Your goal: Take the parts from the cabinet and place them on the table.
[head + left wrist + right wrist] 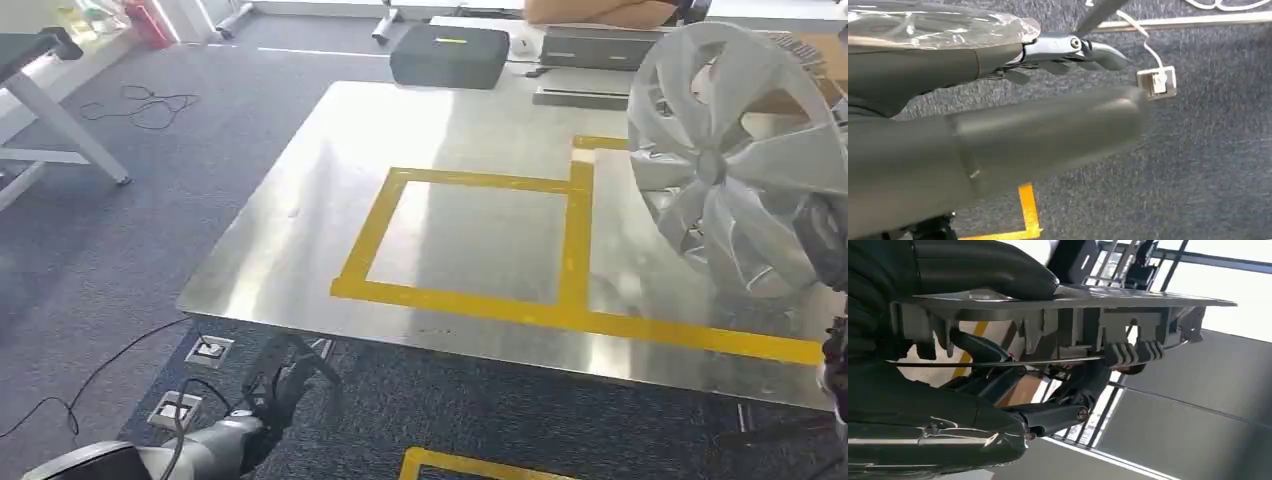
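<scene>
A silver wheel cover point(725, 160) hangs tilted above the right side of the steel table point(300, 230), over the yellow taped outline point(575, 230). My right hand point(825, 240) grips it at its rim by the frame's right edge. The right wrist view shows the wheel cover point(1073, 315) edge-on, with the thumb point(983, 265) on one face and the dark fingers point(1048, 412) on the other. My left hand point(285, 385) hangs low in front of the table's near edge. The left wrist view shows its fingers point(1073, 50) stretched out over the carpet, holding nothing.
A dark grey case point(450, 55) and a grey box point(600, 45) lie at the table's far edge, with a person's arm point(600, 10) behind them. Floor sockets point(210, 350) with cables sit below the near left corner. A white table leg point(60, 120) stands at far left.
</scene>
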`<state>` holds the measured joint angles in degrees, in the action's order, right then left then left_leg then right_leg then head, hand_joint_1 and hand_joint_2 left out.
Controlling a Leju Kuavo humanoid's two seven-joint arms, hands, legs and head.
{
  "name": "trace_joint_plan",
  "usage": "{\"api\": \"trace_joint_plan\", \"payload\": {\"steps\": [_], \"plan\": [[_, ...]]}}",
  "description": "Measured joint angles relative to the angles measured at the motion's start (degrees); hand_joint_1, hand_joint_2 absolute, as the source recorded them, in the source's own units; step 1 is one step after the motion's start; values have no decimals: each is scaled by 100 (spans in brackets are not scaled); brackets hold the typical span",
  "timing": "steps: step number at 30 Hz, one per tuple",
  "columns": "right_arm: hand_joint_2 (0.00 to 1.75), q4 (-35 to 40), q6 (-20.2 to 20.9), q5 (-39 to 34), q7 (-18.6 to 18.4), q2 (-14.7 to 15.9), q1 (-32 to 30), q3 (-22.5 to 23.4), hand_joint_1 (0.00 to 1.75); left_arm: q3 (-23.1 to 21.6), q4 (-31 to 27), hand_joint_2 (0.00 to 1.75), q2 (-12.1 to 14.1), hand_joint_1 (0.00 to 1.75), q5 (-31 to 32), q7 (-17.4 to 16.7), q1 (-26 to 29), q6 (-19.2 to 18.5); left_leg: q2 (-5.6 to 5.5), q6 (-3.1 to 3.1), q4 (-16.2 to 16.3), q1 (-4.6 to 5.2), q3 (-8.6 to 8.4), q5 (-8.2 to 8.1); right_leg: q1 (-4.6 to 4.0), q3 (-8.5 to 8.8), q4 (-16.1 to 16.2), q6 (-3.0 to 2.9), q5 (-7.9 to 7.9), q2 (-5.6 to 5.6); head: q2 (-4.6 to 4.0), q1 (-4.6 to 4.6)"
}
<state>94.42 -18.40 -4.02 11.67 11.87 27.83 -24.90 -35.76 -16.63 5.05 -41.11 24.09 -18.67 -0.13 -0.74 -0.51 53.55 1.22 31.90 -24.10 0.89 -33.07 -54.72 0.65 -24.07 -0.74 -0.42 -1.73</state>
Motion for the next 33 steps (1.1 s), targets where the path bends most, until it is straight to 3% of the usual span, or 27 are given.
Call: {"api": "trace_joint_plan", "payload": {"steps": [1,2,3,6,7,8,9,11,12,13,14,15,16,17,18,21,22,23,24,26,27,28,29,30,31,32,33], "plan": [[175,22,0,0,-2,-2,1,2,175,0,0,0,9,0,0,0,-8,0,-10,25,31,0,-22,-43,49,87,19,-13,-6,-8,0,-18],[175,37,0,2,-4,0,4,2,175,0,0,0,-11,0,0,2,-12,-2,10,59,205,-15,54,-82,44,139,40,-39,-26,-10,0,-44],[175,37,0,7,-4,0,10,2,175,0,0,0,-13,0,7,7,-34,-2,28,102,576,-29,267,-174,45,179,42,-67,-50,0,0,-103],[175,39,-9,9,0,0,16,2,175,0,0,0,-11,0,-4,11,31,0,37,164,1935,-91,1204,-603,24,280,42,-98,-173,-20,0,-127],[175,37,-7,9,-2,0,10,-2,175,0,0,0,-13,0,-4,11,67,0,37,167,2014,-93,1352,-585,23,338,43,-94,-220,-31,0,-149],[175,37,-4,9,-2,0,5,-2,175,0,0,0,-13,0,-4,13,103,0,36,140,1817,-92,1363,-421,19,404,44,-87,-273,-32,0,-164],[175,37,-2,9,-2,0,6,0,175,0,0,0,-13,0,-2,15,137,0,35,103,1380,-84,1252,-140,13,472,49,-86,-326,-36,0,-175],[175,42,-2,20,0,0,15,4,175,0,0,0,-11,0,7,33,201,0,29,-26,286,-16,872,552,9,579,64,-67,-415,-15,0,-186],[175,41,-2,28,0,0,18,9,175,0,0,0,0,0,7,33,233,0,7,-89,-34,25,779,701,-6,595,63,-43,-467,-8,0,-179],[175,44,-4,46,0,0,13,9,175,0,0,0,2,0,7,33,248,0,-3,-75,-12,25,754,554,-1,594,100,4,-508,-9,0,-179],[175,61,-11,72,-13,7,5,15,175,0,0,0,4,0,7,39,276,0,6,-108,-52,35,726,573,4,583,151,36,-522,15,0,-181],[175,81,-22,109,-31,11,-13,15,175,0,2,0,0,0,9,53,307,0,14,-146,-115,34,680,587,-17,679,52,72,-435,44,0,-197],[175,112,-37,138,-55,24,-17,22,175,0,2,0,-7,0,26,52,331,0,11,-185,-145,31,615,546,-18,747,98,111,-468,63,0,-201],[175,125,-50,175,-83,37,-19,28,175,0,2,0,-24,0,48,52,365,-2,8,-195,-193,-15,536,653,5,707,42,121,-592,74,0,-203],[175,147,-66,201,-98,37,-9,28,175,0,2,0,-31,0,63,52,368,-2,-5,-220,-196,-16,509,634,-1,627,-203,146,-751,65,0,-186],[175,221,-129,271,-149,107,-46,77,175,0,2,0,-83,0,109,24,363,11,-93,-234,-189,-19,510,617,7,-130,-1554,188,-1349,62,0,-148],[175,229,-140,322,-164,120,-72,79,175,0,2,0,-90,0,111,15,361,15,-108,-227,-183,-24,508,611,13,-274,-1728,213,-1365,62,0,-138],[175,247,-173,408,-190,135,-99,81,175,0,2,0,-96,0,116,9,359,17,-118,-213,-165,-38,507,602,24,-288,-1617,243,-1238,64,0,-135],[175,262,-206,501,-223,142,-114,85,175,-2,2,0,-103,0,120,7,353,24,-120,-192,-137,-55,509,588,32,-193,-1308,271,-1023,67,0,-138],[175,317,-319,902,-368,188,-113,85,175,0,2,0,-109,0,114,-2,339,31,-121,-123,-24,-88,524,542,76,280,-229,313,-424,97,0,-133],[175,323,-402,1208,-461,221,-111,87,175,0,2,0,-85,0,114,-2,321,35,-133,-88,44,-87,522,527,74,265,-53,264,-449,120,0,-124],[175,321,-481,1557,-589,238,-101,87,175,0,4,0,-79,0,116,-2,299,41,-149,-53,69,-79,553,525,59,265,-55,146,-669,116,0,-103],[175,323,-560,1984,-728,269,-103,90,175,0,2,0,-81,0,120,-11,288,50,-148,-5,42,-77,567,517,39,267,-56,90,-485,86,0,-114],[175,321,-612,2442,-870,293,-91,85,175,0,4,0,-81,0,131,-9,286,52,-154,43,163,-83,561,587,38,255,-55,7,-428,83,0,-127],[175,310,-618,2800,-987,319,-65,83,175,0,4,0,-81,0,136,-2,278,52,-154,13,92,-52,575,461,26,262,-57,42,-368,79,0,-126],[175,293,-669,3180,-1100,332,-57,85,175,0,4,0,-81,0,138,2,271,59,-131,-99,101,-73,571,337,13,270,-57,54,-364,63,0,-171],[175,266,-700,3615,-1225,372,-18,83,175,0,2,0,-83,0,144,7,269,66,-111,-127,87,-69,573,359,4,258,-49,18,-340,61,0,-148]]}}
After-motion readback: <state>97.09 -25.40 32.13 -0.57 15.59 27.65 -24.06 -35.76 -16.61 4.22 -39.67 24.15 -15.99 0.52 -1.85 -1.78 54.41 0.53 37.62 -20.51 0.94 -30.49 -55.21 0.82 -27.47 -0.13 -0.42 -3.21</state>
